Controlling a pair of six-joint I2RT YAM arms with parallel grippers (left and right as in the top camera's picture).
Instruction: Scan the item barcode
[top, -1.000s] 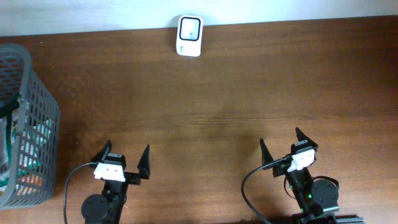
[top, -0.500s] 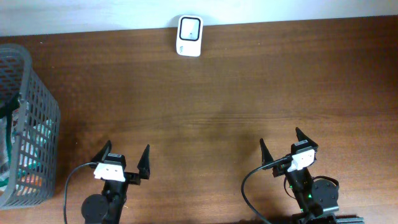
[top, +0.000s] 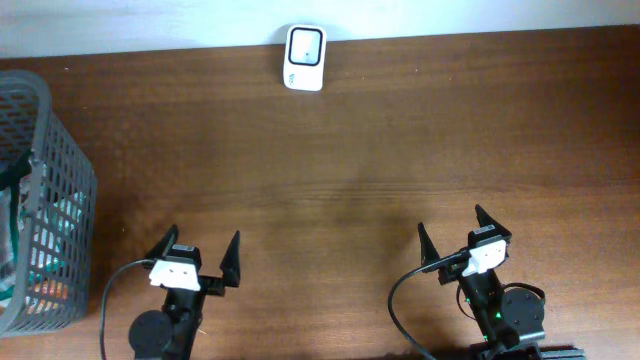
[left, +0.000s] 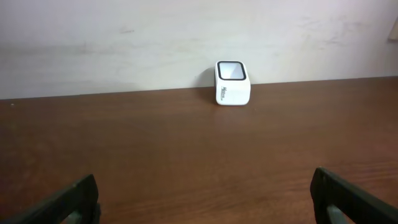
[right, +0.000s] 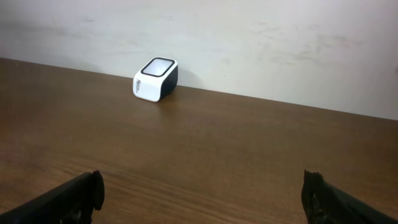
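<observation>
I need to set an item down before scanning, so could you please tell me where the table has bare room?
The table is bare from the scanner down to the left gripper and right gripper, and along the right side. Only the left edge is crowded, by the filled mesh basket.

Basket (top: 66, 215) cut off at left edge, contents unclear thru mesh; scanner (top: 304, 58) label unreadable

On my overhead feed I see a dark brown wooden table (top: 380, 150), its grain running side to side. A pale wall (left: 124, 37) with faint scuff marks runs along its far edge. At the table's left edge stands a grey mesh basket (top: 65, 210).
</observation>
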